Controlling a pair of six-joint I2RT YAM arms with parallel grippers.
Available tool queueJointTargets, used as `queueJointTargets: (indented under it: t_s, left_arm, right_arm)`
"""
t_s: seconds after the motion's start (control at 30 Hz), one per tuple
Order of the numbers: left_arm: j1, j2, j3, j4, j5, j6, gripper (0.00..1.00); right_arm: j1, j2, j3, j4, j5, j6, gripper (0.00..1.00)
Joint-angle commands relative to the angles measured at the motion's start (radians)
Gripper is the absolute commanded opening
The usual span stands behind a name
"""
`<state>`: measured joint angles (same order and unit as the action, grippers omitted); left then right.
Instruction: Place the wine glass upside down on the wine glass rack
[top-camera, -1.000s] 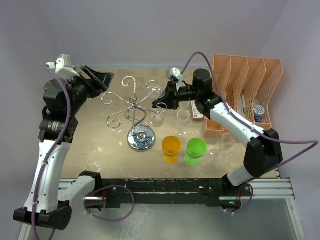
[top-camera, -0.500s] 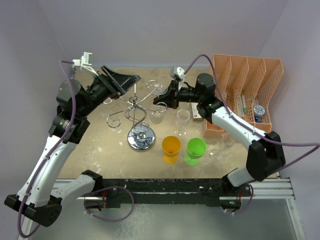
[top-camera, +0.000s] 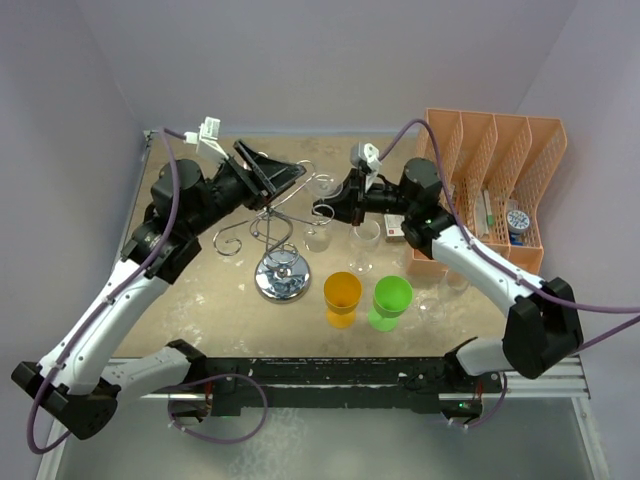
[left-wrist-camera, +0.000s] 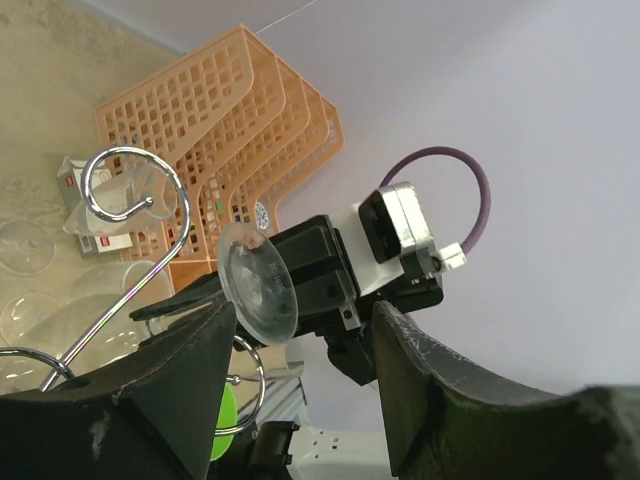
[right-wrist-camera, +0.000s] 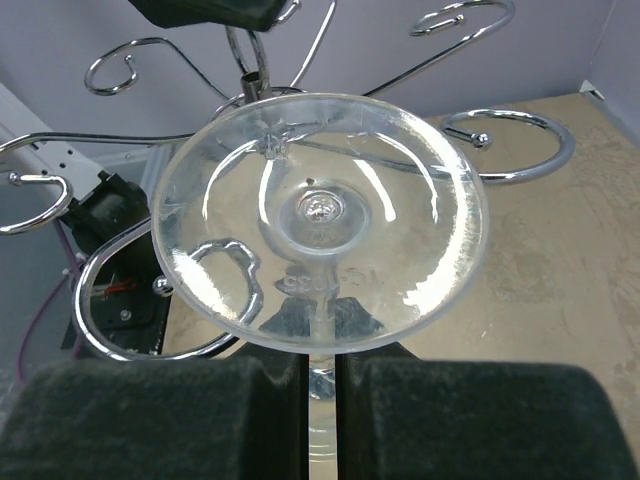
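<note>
The right jaws are clamped on the stem of the wine glass (right-wrist-camera: 320, 215), its foot turned up beside the wine glass rack (top-camera: 283, 272), just short of a scroll arm, probably to hook in. The left jaws stand open by the rack's top, perhaps to steady it.

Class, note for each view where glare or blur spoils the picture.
Right wrist: bright streaks glare across the glass foot, and the near pads are soft. Left wrist: the fingers blur dark in front. Top external: the rack base mirrors light.
</note>
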<state>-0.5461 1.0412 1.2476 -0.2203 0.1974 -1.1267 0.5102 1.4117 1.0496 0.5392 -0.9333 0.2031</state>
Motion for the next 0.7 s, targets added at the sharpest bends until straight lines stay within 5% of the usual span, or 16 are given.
queueJointTargets:
  t_s: [0.0,0.4,0.67]
  left_arm:
    - [-0.013,0.012,-0.008,0.014,-0.007,-0.07,0.53]
    - [-0.069,0.026,-0.075,0.076,-0.012,-0.147,0.51]
    - [-0.072,0.038,-0.09,0.098,-0.011,-0.165,0.37]
  right_arm:
    - [0.003,-0.072,-0.014,0.086,-0.012,-0.052,0.0]
    - [0.004,-0.109,-0.038,0.078,-0.088,-0.084,0.0]
    - [0.011,-0.124,-0.041,0.035,-0.143,-0.114,0.0]
